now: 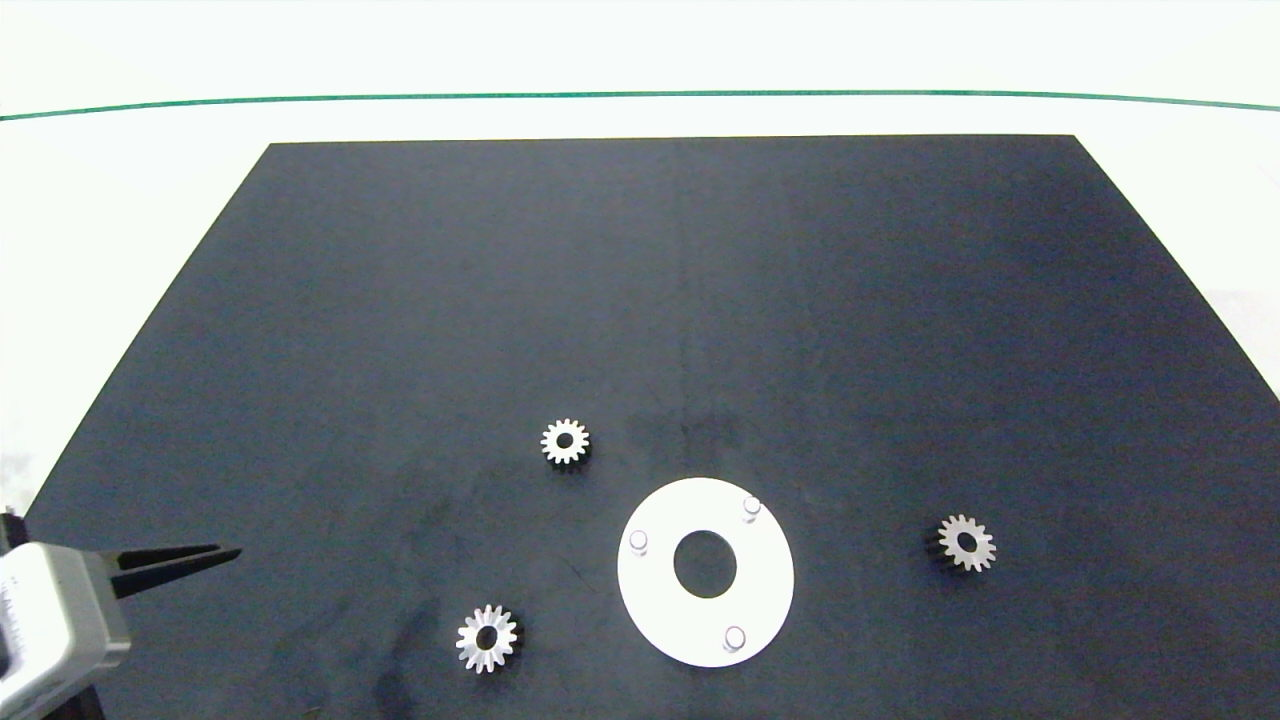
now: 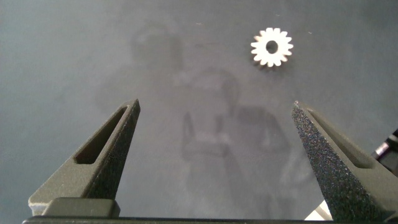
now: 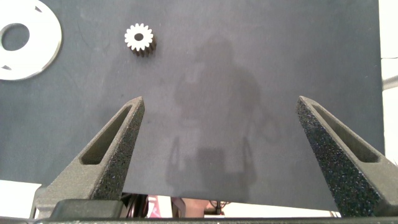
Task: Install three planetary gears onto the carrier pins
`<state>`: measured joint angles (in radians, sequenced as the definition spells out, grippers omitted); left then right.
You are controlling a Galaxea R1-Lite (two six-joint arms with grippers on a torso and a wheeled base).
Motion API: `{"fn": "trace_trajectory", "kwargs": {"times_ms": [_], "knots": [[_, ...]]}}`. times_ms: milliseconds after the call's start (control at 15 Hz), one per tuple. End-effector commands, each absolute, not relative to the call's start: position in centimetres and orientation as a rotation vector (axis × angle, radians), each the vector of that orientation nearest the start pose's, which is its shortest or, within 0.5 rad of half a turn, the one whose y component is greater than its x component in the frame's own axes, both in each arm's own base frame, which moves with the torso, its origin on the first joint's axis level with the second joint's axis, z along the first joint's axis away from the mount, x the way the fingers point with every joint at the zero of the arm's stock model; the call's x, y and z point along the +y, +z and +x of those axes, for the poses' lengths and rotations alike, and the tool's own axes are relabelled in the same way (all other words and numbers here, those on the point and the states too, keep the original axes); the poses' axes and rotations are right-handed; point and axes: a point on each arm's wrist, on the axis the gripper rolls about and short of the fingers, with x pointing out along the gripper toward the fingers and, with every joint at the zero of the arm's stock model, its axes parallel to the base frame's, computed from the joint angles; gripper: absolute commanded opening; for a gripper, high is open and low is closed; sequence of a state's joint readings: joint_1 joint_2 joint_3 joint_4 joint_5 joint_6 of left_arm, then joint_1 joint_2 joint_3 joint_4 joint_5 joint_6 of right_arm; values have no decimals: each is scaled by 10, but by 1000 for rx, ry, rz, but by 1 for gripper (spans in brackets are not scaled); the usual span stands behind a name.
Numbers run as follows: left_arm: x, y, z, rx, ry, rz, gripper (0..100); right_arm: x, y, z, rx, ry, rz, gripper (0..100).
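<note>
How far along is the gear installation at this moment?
Nothing is installed: all three carrier pins on the white disc are bare, and the three planetary gears lie loose on the black mat. The left gripper and right gripper are open and empty.

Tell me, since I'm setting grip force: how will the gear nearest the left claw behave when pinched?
The gear looks like solid metal, so probably stiff and heavy for its size. Lying flat on the mat, it shouldn't roll, though its low profile and pointed teeth may slip between pads.

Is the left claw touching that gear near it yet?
Apart. The head view shows bare mat between the left gripper and the nearest gear.
</note>
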<state>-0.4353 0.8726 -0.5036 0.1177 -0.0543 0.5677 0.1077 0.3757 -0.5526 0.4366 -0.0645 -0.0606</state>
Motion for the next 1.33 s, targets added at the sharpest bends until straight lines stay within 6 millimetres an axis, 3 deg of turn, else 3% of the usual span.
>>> {"fn": "trace_trajectory", "kwargs": {"times_ms": [67,400,800,1333], "knots": [[-51,180,88,394,-687,649,100,-4,187,-19,274,53,-85,100],[-66,178,92,389,-761,613,100,-3,187,-16,286,61,-86,100],[-100,155,112,355,-773,661,100,-3,179,-14,316,62,-92,100],[-118,137,130,419,-784,676,100,-3,176,-12,332,91,-99,100]]}}
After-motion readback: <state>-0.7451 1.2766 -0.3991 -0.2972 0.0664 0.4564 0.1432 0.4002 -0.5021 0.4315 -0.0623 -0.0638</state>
